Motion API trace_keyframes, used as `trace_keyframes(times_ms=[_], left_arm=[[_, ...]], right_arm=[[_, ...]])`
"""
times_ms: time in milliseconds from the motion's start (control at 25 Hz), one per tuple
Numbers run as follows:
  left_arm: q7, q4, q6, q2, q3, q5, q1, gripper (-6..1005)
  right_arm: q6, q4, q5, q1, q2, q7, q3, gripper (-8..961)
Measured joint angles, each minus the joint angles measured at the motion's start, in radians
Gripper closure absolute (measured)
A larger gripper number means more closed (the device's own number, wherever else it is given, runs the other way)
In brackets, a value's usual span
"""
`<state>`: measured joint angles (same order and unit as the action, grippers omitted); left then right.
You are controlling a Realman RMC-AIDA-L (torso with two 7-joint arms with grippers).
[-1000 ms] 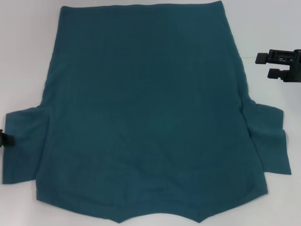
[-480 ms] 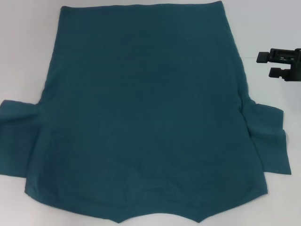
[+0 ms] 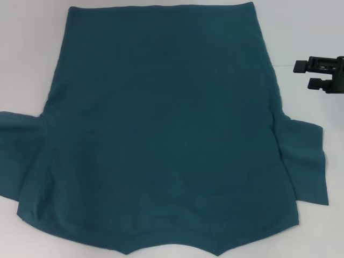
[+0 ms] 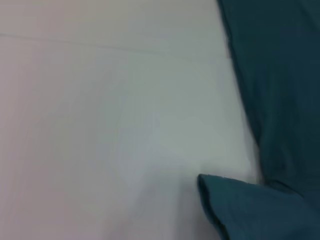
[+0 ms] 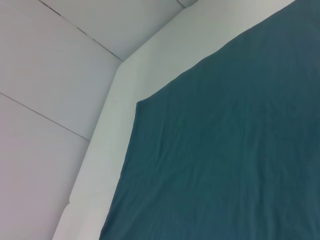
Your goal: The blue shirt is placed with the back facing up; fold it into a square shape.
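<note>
blue shirt (image 3: 166, 129) flat, unfolded | right gripper (image 3: 303, 74) mid-right, fingers apart | left gripper unseen | next: fold a sleeve inward

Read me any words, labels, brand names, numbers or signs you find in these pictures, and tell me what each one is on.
None: no text can be read anywhere.
The large dark teal-blue cloth T-shirt lies flat on the white table, showing only plain fabric; no lettering or tag shows.
The black right pincer, beside the shirt over bare table, carries no readable marking.
The left pincer is out of view.
</note>
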<state>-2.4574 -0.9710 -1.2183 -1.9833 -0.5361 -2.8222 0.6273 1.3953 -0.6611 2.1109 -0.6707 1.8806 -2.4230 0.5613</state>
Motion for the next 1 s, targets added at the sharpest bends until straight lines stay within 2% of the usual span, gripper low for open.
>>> trace_keyframes(times_ms=[280,480,680,1000], left_arm=[[-0.089,-0.114,-0.177,-0.010,-0.085,-0.003,0.023,996],[-0.228,-0.163,-0.314,0.010,-0.172,-0.014,0.073,996],[-0.285,-0.162,-0.374,0.014,-0.191,-0.034,0.140,996],[-0.323,-0.139,-0.383,-0.002,-0.215,-0.035,0.201,996]], right_arm=[[0.000,0.000,0.000,0.000,0.000,0.000,0.004,89],[0.001,0.000,0.000,-0.001,0.000,0.002,0.006,89],[0.001,0.000,0.000,-0.001,0.001,0.005,0.008,90],[0.000,0.002,0.002,0.002,0.002,0.007,0.016,91]])
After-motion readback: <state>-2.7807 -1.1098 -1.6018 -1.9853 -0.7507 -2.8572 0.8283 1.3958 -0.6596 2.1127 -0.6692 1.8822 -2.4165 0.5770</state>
